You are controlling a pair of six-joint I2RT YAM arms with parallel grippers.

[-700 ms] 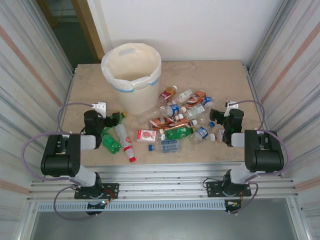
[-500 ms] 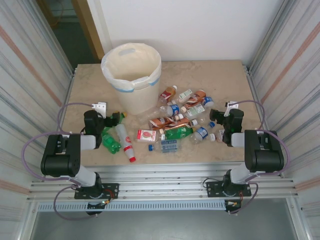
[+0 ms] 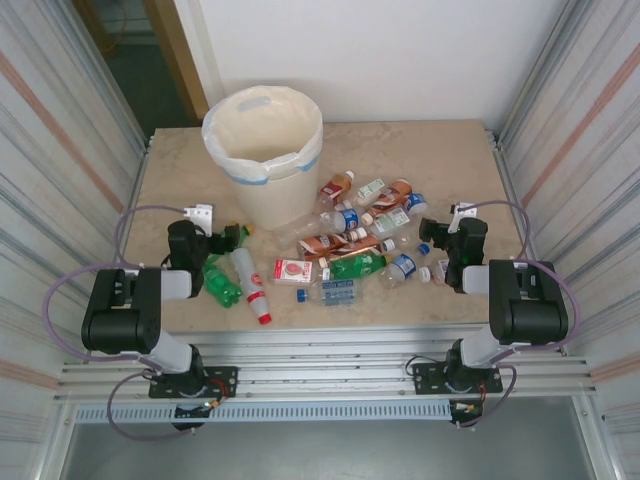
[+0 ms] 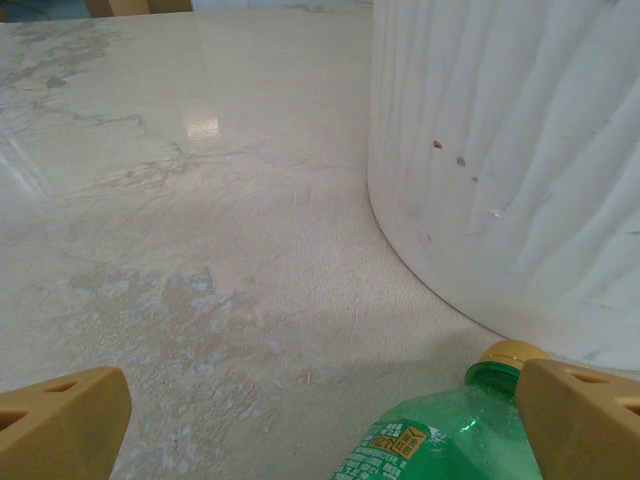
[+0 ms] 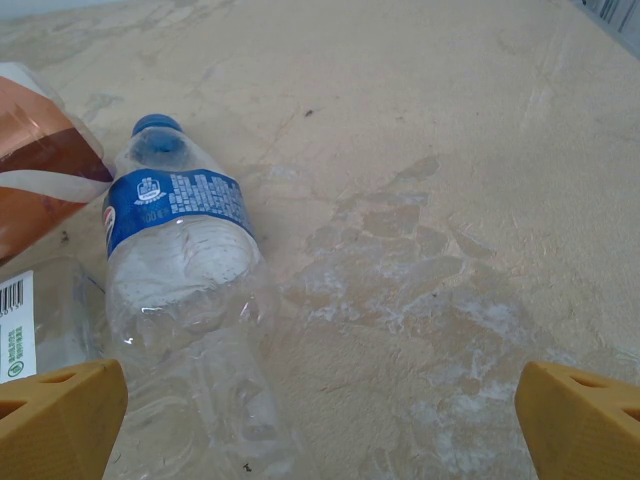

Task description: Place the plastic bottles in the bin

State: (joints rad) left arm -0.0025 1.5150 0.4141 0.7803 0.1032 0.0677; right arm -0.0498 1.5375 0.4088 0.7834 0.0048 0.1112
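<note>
Evidently the first pick is pending: the left gripper (image 4: pixel 322 425) and right gripper (image 5: pixel 320 420) both stand spread wide and empty, low over the mottled beige stone-look table (image 3: pixel 440 160). The thin, crinkly plastic bottles (image 3: pixel 345 245) lie scattered mid-frame in the top view, lower right of the ribbed cream-white round bin (image 3: pixel 275 200). Likely next: centre the left jaws on the glossy green yellow-capped bottle (image 4: pixel 440 440), then squeeze gently.

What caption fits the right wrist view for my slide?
Open right end effector facing a clear blue-labelled bottle lying on the table.
</note>
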